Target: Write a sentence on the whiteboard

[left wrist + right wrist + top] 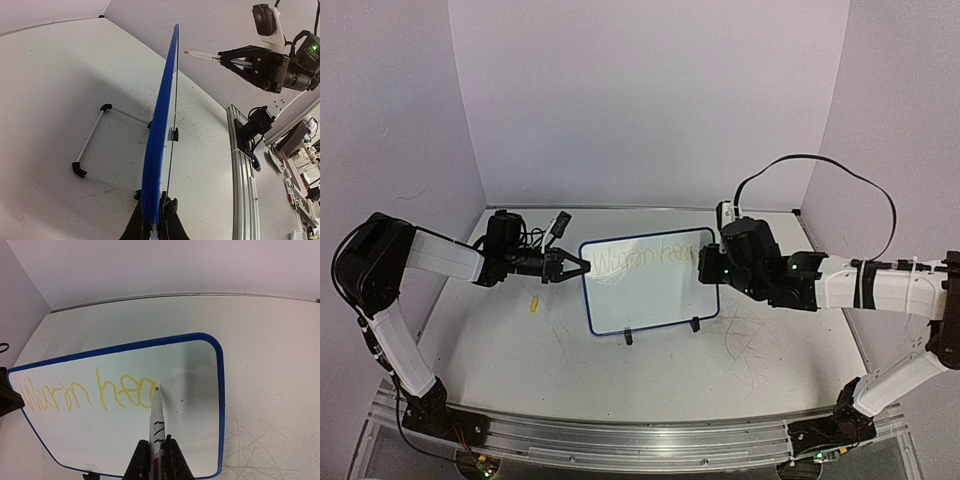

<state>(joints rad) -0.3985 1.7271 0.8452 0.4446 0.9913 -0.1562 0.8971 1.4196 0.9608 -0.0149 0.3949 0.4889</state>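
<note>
Nearest me, the table [520, 370] is showing grey scratches [750, 345] to the right, and a small yellow bit [532, 304] is lying on it to the left, just in front of my left arm. Behind these, the whiteboard [655, 300] is standing mid-table on its two black feet [628, 338], its face turned toward me. My left gripper [580, 265] is reaching in from the left and pinching the board's blue left edge, fingers closed tight on the frame; the left wrist view is looking along the board edge-on, with the wire stand [92, 135] spreading out behind it. My right gripper [152, 462] is coming in from the right, clamped narrow around a marker [156, 422] that is pointing at the board. Its tip is sitting right at the end of the sentence [90, 395], though I cannot tell whether it is touching. The yellow-green writing is running along the board's upper part in one line and reading roughly "Warm hea". Beyond the board, the bare back wall is closing off the table.
</note>
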